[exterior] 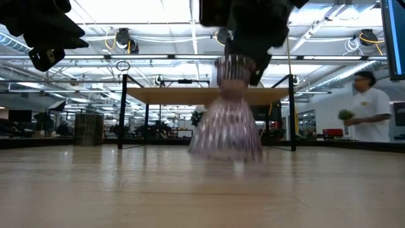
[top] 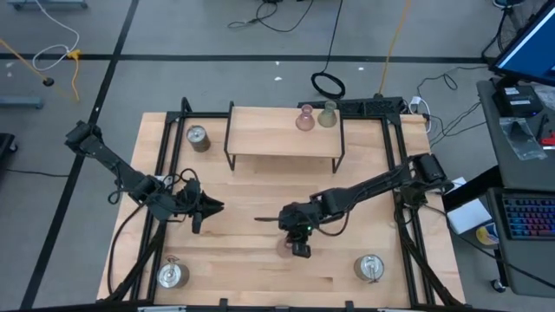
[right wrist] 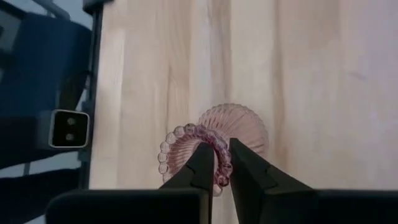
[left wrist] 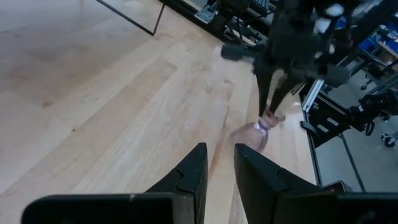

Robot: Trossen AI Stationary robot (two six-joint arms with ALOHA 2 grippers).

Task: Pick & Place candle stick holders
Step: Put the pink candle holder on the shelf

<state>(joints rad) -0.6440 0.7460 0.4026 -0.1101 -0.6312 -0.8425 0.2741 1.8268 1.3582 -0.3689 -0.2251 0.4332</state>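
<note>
A pink ribbed glassy candle stick holder (right wrist: 233,127) is being moved over the middle front of the table, under my right gripper (right wrist: 221,152), which is shut on its beaded top rim. It also shows in the low view (exterior: 226,126) and in the high view (top: 285,248). My left gripper (top: 211,206) hovers left of centre, its fingers (left wrist: 198,163) slightly apart and empty, pointing toward the holder. Another pink holder (top: 304,120) and a greenish one (top: 327,115) stand on a wooden shelf (top: 260,139). Three metal holders (top: 198,137), (top: 172,274), (top: 370,268) rest on the table. My right gripper pinches the holder's beaded top rim (right wrist: 222,169), one finger inside the ring of beads and one outside. The fingers come from above, pointing down. The holder hangs upright below them, its wide base (exterior: 226,149) close to the tabletop; I cannot tell whether it touches.
The shelf stands on thin black legs at the far middle. Black frame rails (top: 161,156) run along the table's left and right sides. A person (exterior: 370,107) stands in the room beyond the table. Bare wood lies between the two grippers.
</note>
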